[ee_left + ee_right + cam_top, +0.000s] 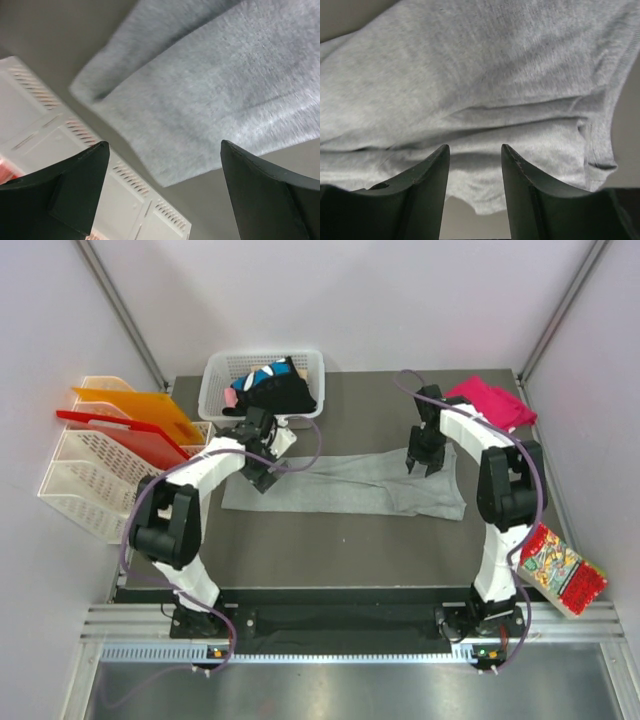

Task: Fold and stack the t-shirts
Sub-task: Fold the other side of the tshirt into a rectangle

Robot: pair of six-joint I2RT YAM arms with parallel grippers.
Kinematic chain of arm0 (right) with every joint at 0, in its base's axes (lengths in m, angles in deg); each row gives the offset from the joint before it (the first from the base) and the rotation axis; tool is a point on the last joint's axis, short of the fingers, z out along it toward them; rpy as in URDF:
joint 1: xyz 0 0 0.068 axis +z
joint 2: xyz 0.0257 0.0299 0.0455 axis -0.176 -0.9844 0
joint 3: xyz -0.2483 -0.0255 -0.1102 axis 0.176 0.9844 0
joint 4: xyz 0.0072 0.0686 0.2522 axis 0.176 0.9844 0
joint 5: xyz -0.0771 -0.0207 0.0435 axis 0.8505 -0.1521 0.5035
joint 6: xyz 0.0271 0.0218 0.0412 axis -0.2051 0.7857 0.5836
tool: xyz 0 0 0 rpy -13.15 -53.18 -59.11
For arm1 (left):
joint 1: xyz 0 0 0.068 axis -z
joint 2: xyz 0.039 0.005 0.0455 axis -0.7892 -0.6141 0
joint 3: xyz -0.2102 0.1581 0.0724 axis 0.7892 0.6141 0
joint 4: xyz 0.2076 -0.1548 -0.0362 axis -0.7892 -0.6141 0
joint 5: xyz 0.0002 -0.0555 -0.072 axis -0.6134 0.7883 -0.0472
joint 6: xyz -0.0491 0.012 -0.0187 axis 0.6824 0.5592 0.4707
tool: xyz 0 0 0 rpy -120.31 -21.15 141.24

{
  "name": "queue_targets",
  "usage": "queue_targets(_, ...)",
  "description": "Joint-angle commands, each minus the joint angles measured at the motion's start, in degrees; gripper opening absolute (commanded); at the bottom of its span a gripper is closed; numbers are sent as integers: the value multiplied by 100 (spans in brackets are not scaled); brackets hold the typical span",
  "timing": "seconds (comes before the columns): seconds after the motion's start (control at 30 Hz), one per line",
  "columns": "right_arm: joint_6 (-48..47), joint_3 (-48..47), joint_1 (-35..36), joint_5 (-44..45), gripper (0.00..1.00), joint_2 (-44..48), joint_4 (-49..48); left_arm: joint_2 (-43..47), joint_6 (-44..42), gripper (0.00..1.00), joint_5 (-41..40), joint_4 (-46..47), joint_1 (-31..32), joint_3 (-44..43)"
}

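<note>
A large light grey t-shirt (345,485) lies spread across the middle of the table, folded into a long band. My left gripper (268,472) hovers over its left end, wide open and holding nothing; in the left wrist view the gripper (164,145) frames a corner of the grey t-shirt (200,95). My right gripper (420,462) hangs over the shirt's right part. Its fingers (475,147) are partly open above the wrinkled cloth (470,75) with nothing between them. A magenta-pink t-shirt (490,402) lies at the back right. Black t-shirts with blue-white patches (272,388) sit in a basket.
The white basket (218,390) stands at the back centre-left. White file trays with orange and red folders (95,465) stand off the table's left edge; a white slotted tray (75,165) shows under the left gripper. A red patterned snack packet (562,570) lies at the right.
</note>
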Motion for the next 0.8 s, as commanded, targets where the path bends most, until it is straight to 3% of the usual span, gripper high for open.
queue_targets(0.0, 78, -117, -47, 125, 46, -331, -174, -325, 26, 97, -177, 610, 26, 404)
queue_targets(0.4, 87, -424, -205, 195, 44, -928, -289, -466, -1, 95, -301, 805, 8, 1222)
queue_targets(0.77, 78, -846, -591, 99, 42, -1517, -307, 342, 219, 94, 674, -767, 26, 1750)
